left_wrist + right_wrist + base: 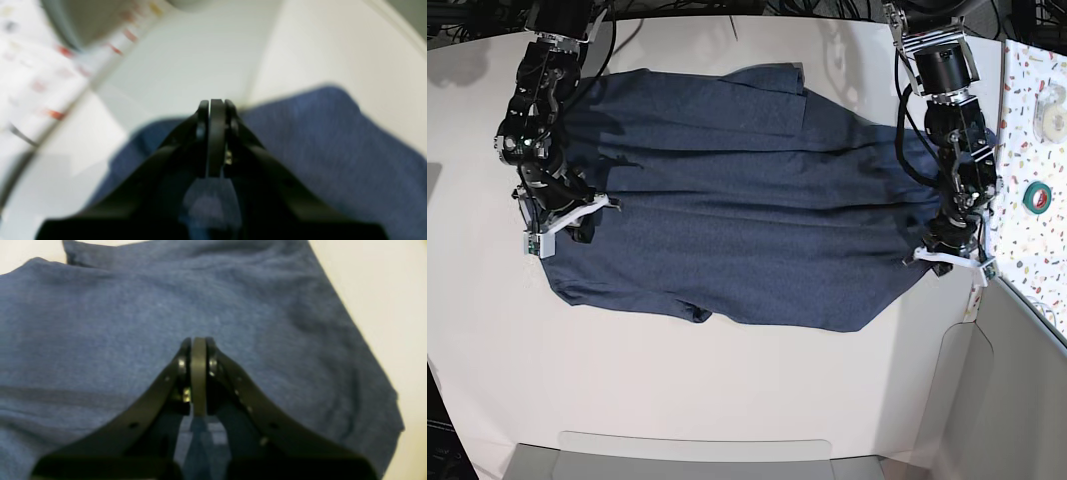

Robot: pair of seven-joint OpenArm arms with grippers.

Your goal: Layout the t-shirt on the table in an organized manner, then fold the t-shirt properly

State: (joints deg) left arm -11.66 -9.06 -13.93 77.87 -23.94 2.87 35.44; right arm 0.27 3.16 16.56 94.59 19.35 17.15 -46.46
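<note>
Claws (216,106) (198,345) closed, empty above the t-shirt (747,190)

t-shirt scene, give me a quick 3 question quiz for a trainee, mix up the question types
1. True or false: the white lettering of the t-shirt faces up in the base view.
2. Multiple choice: how do the arms stand to the shirt? A) both at one end B) one above each end, cloth spread between them C) both beside the cloth, over the bare table
3. Short answer: are the fingers of the left gripper and the right gripper open or shut?

Key
1. False: only plain dark blue cloth shows.
2. B
3. Both shut. Neither appears to pinch cloth, though the wrist views are blurred.
</note>
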